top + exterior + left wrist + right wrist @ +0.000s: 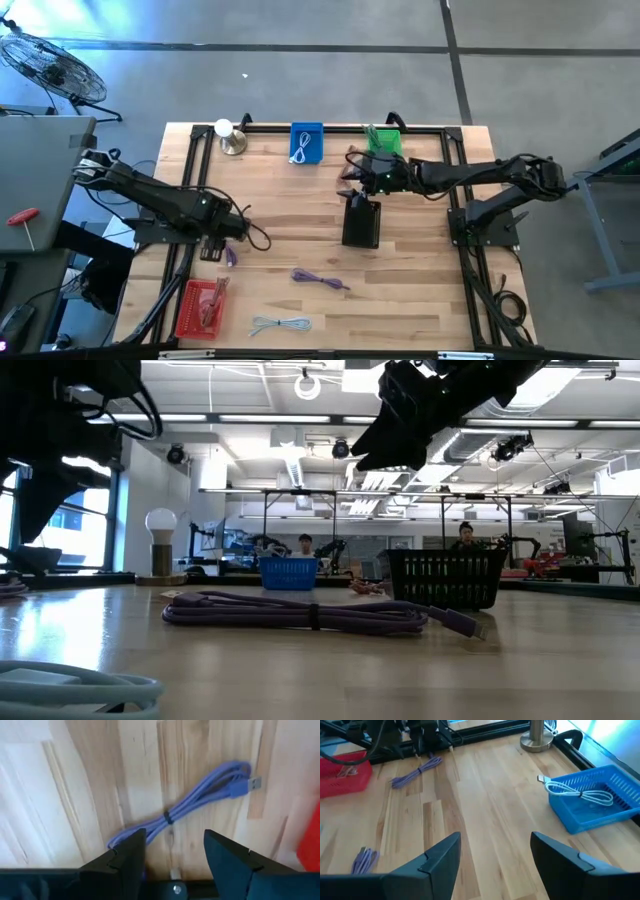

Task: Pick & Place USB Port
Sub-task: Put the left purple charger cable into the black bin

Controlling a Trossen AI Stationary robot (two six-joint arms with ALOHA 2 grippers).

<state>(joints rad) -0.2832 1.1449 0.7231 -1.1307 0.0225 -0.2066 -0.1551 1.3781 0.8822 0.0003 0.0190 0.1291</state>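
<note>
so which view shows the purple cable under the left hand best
The left wrist view: the purple cable fills it, with band and USB plug clear between the open left hand fingers. The high view shows a small bit; the right wrist view shows it far off.

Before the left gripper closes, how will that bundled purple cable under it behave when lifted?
Likely floppy: the purple cable is thin, bound by one tie mid-bundle, so both looped ends should droop. Probably light. The open left gripper sits near the tie.

The red basket [345, 772] is cut off at the right wrist picture's edge, and its contents [205, 305] are too small to identify from above. Beside that basket, the pale cable [70, 695] runs off the low picture's bottom edge, blurred
</note>
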